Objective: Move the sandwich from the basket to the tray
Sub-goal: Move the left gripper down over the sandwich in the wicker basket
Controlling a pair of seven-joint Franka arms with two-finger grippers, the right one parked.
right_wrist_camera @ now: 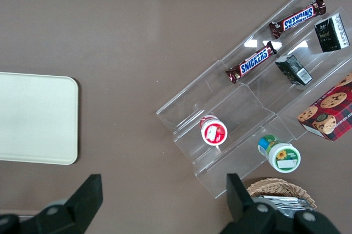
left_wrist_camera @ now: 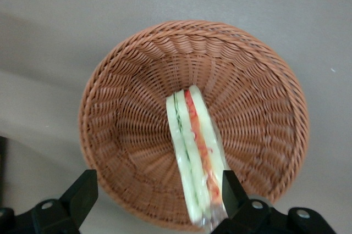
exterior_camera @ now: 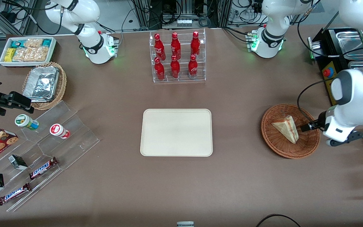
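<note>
The sandwich [exterior_camera: 287, 128] [left_wrist_camera: 195, 151], a pale wedge in clear wrap with red and green filling at its edge, lies in the reddish-brown woven basket [exterior_camera: 271, 142] [left_wrist_camera: 126, 124] toward the working arm's end of the table. My left gripper [exterior_camera: 306, 127] [left_wrist_camera: 158, 195] hangs open over the basket's rim. One finger [left_wrist_camera: 234, 190] is right beside the sandwich's wrapped end, and the other finger [left_wrist_camera: 82, 193] is off the basket over the table. Nothing is gripped. The cream tray [exterior_camera: 176, 132] [right_wrist_camera: 33, 118] lies empty at the table's middle.
A clear rack of red bottles [exterior_camera: 178, 56] stands farther from the front camera than the tray. Toward the parked arm's end are a stepped acrylic shelf [exterior_camera: 43, 138] with snacks, a tan basket of foil containers [exterior_camera: 44, 83] and a white snack bin [exterior_camera: 27, 50]. A black box [exterior_camera: 342, 47] stands near the working arm.
</note>
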